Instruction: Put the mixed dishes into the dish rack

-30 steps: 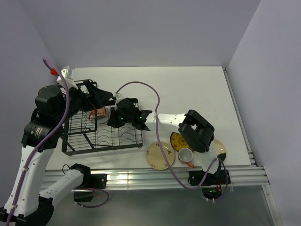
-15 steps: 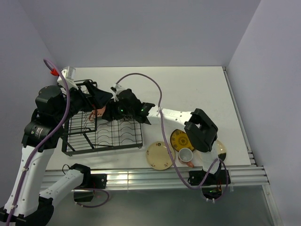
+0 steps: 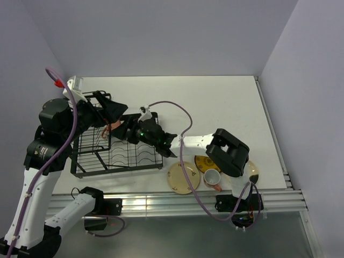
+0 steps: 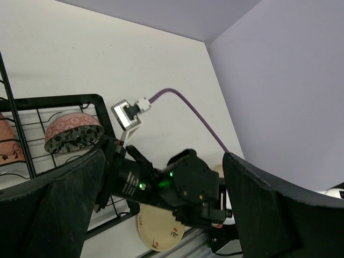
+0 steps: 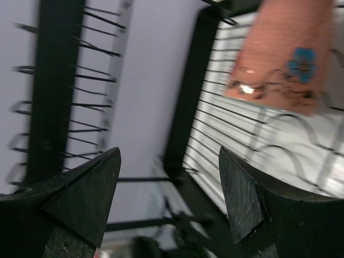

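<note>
The black wire dish rack (image 3: 86, 161) stands at the table's left. In it are a pinkish-orange mug (image 3: 114, 128), seen close with a blue flower (image 5: 279, 59), and an overturned dark patterned bowl (image 4: 72, 131). My right gripper (image 3: 126, 132) hangs open over the rack's right part with nothing between its fingers (image 5: 169, 199). Higher, above the rack's far end, my left gripper (image 3: 114, 109) is open and empty (image 4: 161, 209). On the table right of the rack lie a cream plate (image 3: 183, 177), a mustard-yellow plate (image 3: 201, 160), a second mug (image 3: 212, 177) and another cream plate (image 3: 252, 171).
The right arm's purple cable (image 3: 177, 110) loops over the table's middle. The right arm's elbow (image 3: 228, 150) hangs above the mustard plate and the loose mug. An aluminium rail (image 3: 177, 201) runs along the near edge.
My right gripper's jaws have opened wide, and the gripper has risen a little and turned over the rack. The left arm has barely moved.
</note>
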